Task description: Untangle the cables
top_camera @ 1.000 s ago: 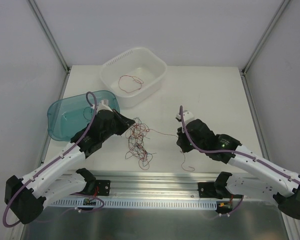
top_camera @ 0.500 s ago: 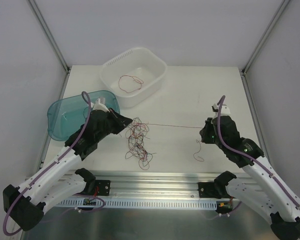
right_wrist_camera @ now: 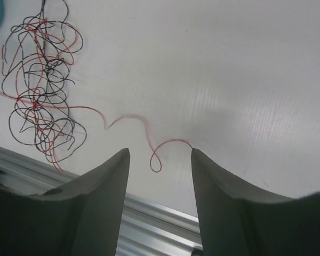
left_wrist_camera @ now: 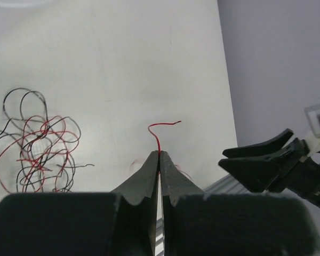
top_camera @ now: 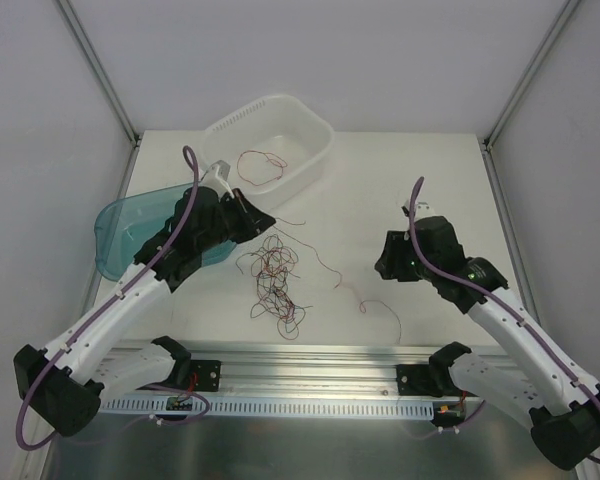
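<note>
Cables (top_camera: 273, 285), red and black and hair-thin, lie in a loose curly clump on the white tabletop (top_camera: 420, 180), between the two arms and somewhat nearer the left one. The left gripper (left_wrist_camera: 159, 154) is pressed together on one red strand (left_wrist_camera: 158, 136), whose short free end curls up out of the closed tips. It holds this strand up near the near wall of the white basket (top_camera: 310, 165), beside the teal tub (top_camera: 120, 225). From there the strand trails down past the far right side of the clump and snakes across the tabletop towards the right arm. Whether it is caught in the clump along the way I cannot tell. The right gripper (right_wrist_camera: 160, 152) hangs over the tabletop well to the right of the clump with its fingers spread and nothing between them. In the right wrist view, the strand's far end makes a small loop on the surface below that gap, touching neither finger. Another loose red wire (top_camera: 262, 163) sits coiled on the floor of the white basket, apart from the rest.
</note>
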`<state>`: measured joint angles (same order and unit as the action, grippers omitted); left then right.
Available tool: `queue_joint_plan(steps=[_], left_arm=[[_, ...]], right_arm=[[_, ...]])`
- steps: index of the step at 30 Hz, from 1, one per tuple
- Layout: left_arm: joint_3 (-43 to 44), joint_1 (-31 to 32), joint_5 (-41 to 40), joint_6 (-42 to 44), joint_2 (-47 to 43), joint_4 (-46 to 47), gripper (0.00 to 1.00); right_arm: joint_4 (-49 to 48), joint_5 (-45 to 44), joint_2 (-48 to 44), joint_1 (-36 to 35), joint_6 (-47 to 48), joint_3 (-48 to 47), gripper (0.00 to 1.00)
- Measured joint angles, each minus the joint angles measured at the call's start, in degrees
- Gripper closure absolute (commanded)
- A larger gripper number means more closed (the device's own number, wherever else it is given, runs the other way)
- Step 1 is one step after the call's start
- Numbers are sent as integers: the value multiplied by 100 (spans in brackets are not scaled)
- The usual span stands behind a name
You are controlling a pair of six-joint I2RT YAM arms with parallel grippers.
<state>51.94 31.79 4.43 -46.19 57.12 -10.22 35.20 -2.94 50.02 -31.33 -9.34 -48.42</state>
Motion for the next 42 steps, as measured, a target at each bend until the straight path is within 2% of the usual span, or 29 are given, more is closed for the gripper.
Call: queue_joint_plan(steps=[1,4,10,17,28,37,42], left_arm=[[175,-2,52,48,96,-20,100],[772,-2,192,155,428,-46,100],[2063,-2,457,254,1099,-81,100],[3801,-68,520,424,1891,-94,100],[6024,-925,-79,529,3003,-63,100],[6883,-1279,-938,542,3606,442,100],[7399,-1534,-1150,529,4046,809,100]], right_arm=[[-24,94,46,0,24,0,35],[-63,330,13,-9,90,0,21],[-55,522,-732,-61,245,201,3],[227,535,-1956,-70,284,686,0],[671,483,-2997,-70,273,1086,0],[802,544,-3115,-70,229,1145,0],[802,616,-3084,-70,227,1150,0]])
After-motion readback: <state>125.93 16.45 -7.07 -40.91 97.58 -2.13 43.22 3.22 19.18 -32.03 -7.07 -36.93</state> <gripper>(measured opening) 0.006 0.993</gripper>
